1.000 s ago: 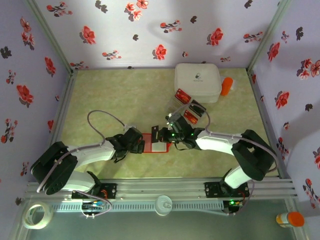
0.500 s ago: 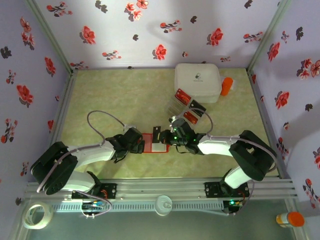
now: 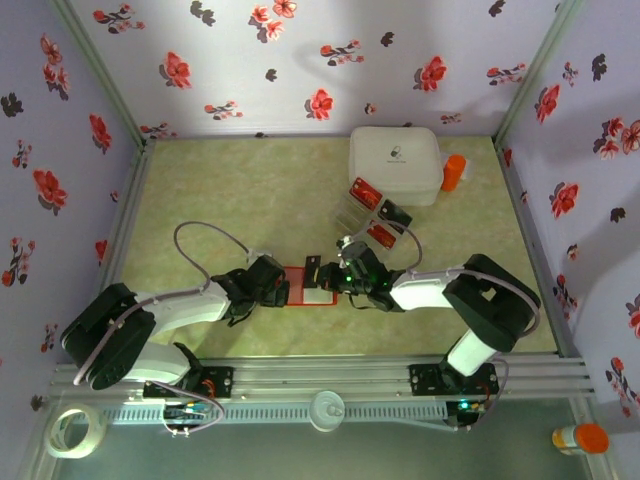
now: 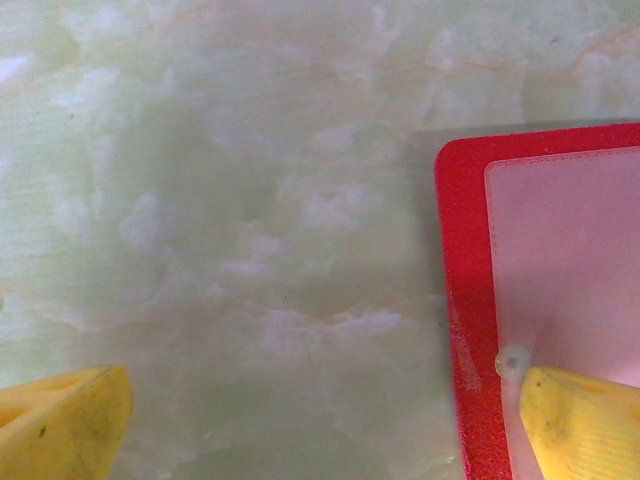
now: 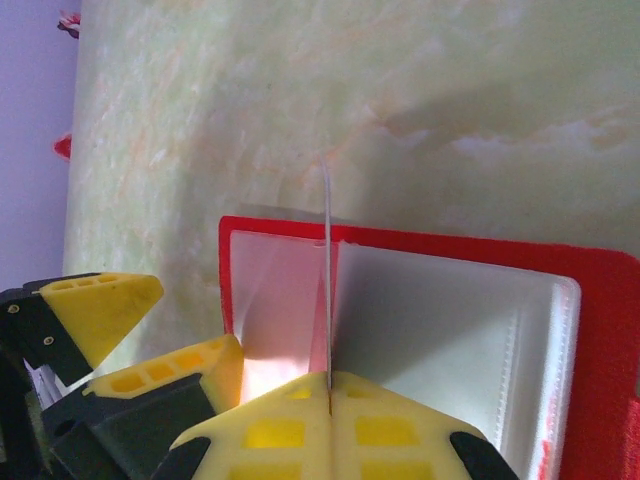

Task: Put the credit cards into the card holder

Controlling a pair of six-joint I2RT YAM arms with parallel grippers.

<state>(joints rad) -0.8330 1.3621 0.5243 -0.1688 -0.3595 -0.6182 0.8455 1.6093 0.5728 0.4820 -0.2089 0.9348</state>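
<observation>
**Card Edge-On Above the Open Holder**

We hold 1 credit card (image 5: 327, 250) in the right end effector (image 5: 328, 388), which is clamped tight on it, thin edge toward the wrist camera. The card holder (image 5: 600, 340) lies open on the desk (image 5: 300, 90) directly beneath. The card's long axis runs along the line between the 2 pockets. The left end effector (image 4: 320, 430) is spread fully and grips nothing, with 1 finger (image 4: 580, 420) resting on a pale pocket. We judge that insertion falls to the right arm.
</observation>
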